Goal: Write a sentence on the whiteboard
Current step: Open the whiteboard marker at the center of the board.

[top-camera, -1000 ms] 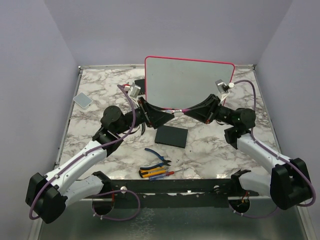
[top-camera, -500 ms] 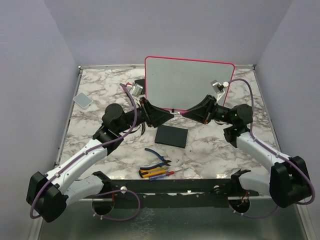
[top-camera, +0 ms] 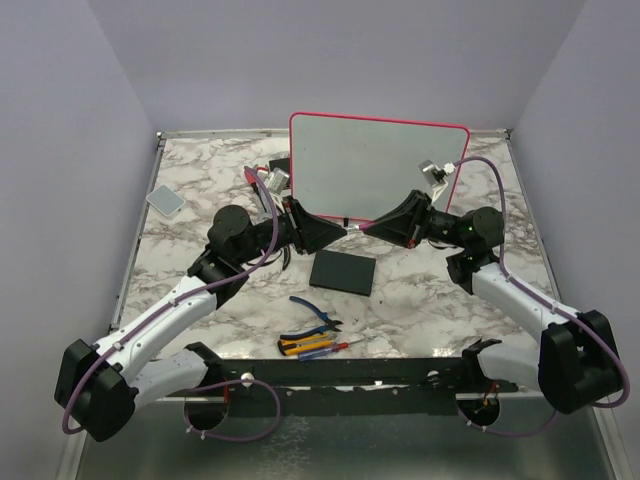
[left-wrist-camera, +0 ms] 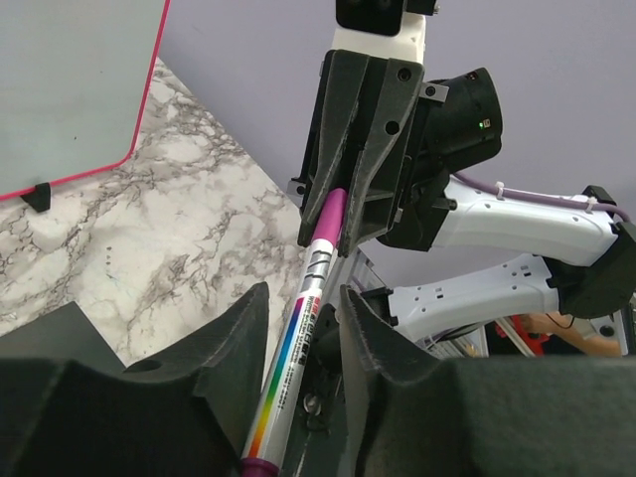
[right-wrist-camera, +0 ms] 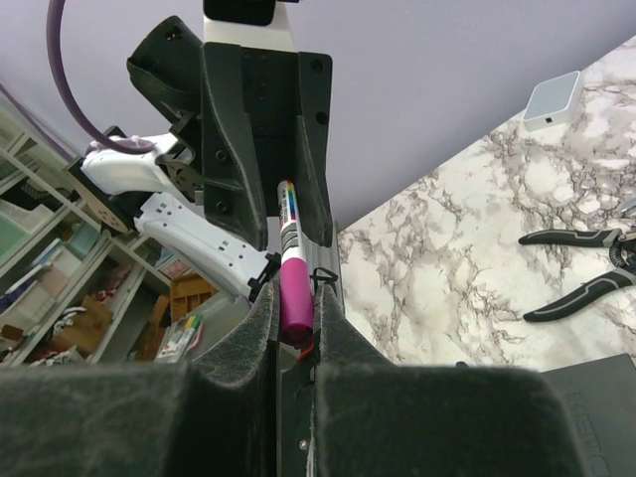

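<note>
Landmark: flat black rectangular slab (top-camera: pixel 343 272), lying on grey-veined white marble tabletop (top-camera: pixel 420 295).

Straight behind slab: large pale grey-white whiteboard with rounded pink-red frame (top-camera: pixel 378 165), upright on small black feet, face toward the arms.

Between slab and whiteboard, up in the air over slab's far edge: both grippers tip to tip on one white rainbow-striped marker with magenta cap (left-wrist-camera: pixel 316 268), roughly level.

Right gripper (right-wrist-camera: pixel 295 303): pinched tight on marker's magenta cap end, no gap at the pads.

Left gripper (left-wrist-camera: pixel 303 308): jaws partway apart, straddling the striped barrel, slivers of gap on both sides, not pinching.

Just in front of slab, toward the arm bases: blue-handled pliers (top-camera: pixel 316 312). A little further front: small cluster of yellow, black and red hand tools (top-camera: pixel 312 346), lying side by side.

Far left of slab and slightly behind: small grey square pad (top-camera: pixel 165 201), flat on the marble.

Behind-left of slab, against whiteboard's left edge: dark object, mostly hidden by left wrist, cannot identify.
</note>
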